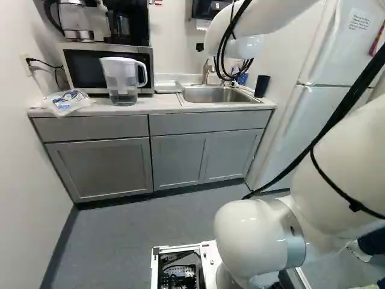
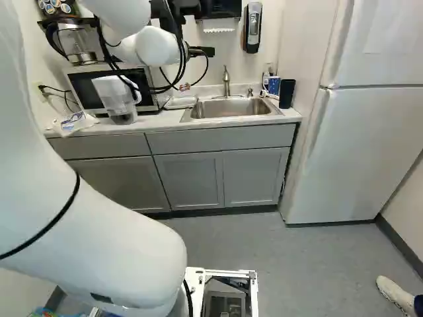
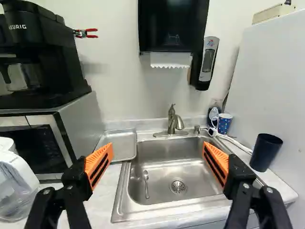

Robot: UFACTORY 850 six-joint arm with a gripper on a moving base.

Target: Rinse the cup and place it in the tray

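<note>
See dark cup [image 1: 261,86] upright just beside sink [image 1: 201,94], upper right of left base view; judge light, stiff, likely slippery once wet; pinch opposite sides at mid-height, firm but not crushing; find gripper [image 3: 157,148] wide open, holding nothing.

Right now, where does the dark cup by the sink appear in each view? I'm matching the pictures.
Left base view: the dark cup is right of the middle, at the counter's right end, beside the sink.
Right base view: the dark cup is at the counter's right end, beside the fridge.
Wrist view: the dark cup is on the counter beyond the sink's rim, outside the gripper's open fingers.
Shared landmark: the faucet.
</note>
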